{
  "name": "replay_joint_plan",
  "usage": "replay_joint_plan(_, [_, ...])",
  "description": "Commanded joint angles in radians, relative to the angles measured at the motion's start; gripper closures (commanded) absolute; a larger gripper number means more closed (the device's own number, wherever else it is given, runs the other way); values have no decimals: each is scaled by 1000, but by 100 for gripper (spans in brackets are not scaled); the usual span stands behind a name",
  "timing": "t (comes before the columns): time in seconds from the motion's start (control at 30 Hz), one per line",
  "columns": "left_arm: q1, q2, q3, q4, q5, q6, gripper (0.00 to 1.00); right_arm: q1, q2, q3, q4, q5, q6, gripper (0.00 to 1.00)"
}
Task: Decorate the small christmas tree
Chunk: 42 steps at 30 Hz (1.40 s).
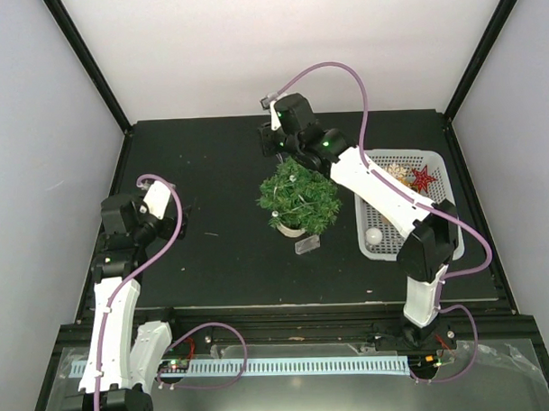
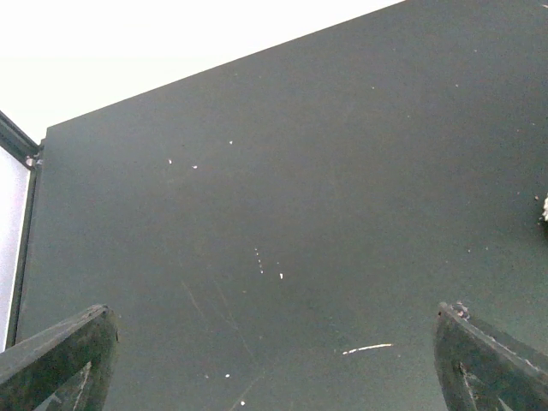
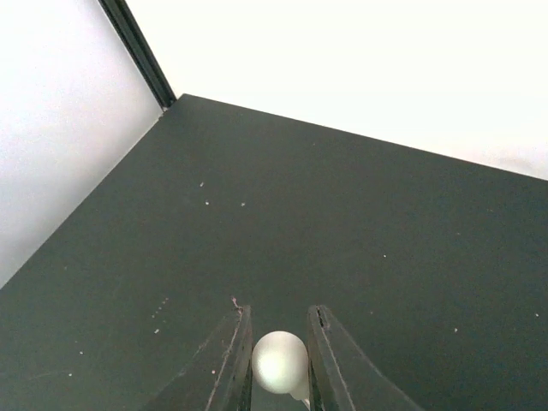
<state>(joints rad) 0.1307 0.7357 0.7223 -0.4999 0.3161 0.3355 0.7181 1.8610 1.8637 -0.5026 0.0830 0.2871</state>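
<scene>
The small christmas tree point(image 1: 299, 196), bushy and dark green, stands mid-table in a white pot point(image 1: 292, 228) with a pale tag point(image 1: 307, 245) in front. My right gripper point(image 1: 274, 141) hovers just behind the tree's top at its far left. In the right wrist view it point(image 3: 279, 342) is shut on a white ball ornament point(image 3: 279, 361) above bare table. My left gripper point(image 1: 184, 211) sits low at the left, well away from the tree. Its fingers point(image 2: 60, 360) stand wide open with nothing between them.
A white mesh basket point(image 1: 436, 177) at the right of the tree holds a red star point(image 1: 424, 178), a pale snowflake ornament point(image 1: 400, 174) and a white ball point(image 1: 374, 235). The right arm's forearm crosses over the basket's left side. White walls with black posts enclose the black table point(image 1: 210, 163).
</scene>
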Motion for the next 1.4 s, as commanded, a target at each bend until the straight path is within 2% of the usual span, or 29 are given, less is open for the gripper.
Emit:
replay_joint_plan(0.0, [9,-1,3,5,14,-9,1,0,-11,59,12,-34,1,79])
replay_joint_plan(0.37, [8,-4,3,2,18,-7,1,-66,37,129,-12,-50,19,79])
replay_joint_plan(0.7, [9,2,2,4,32,-7,1,-122,-30,-26,24,-19,27,80])
replay_joint_plan(1.17, [8,4,2,3,37,-6,1,-124,-234,-255,71,91,20,80])
replay_joint_plan(1.37, [9,4,0,3,35,-6,1,-124,-291,-310,58,92,30,80])
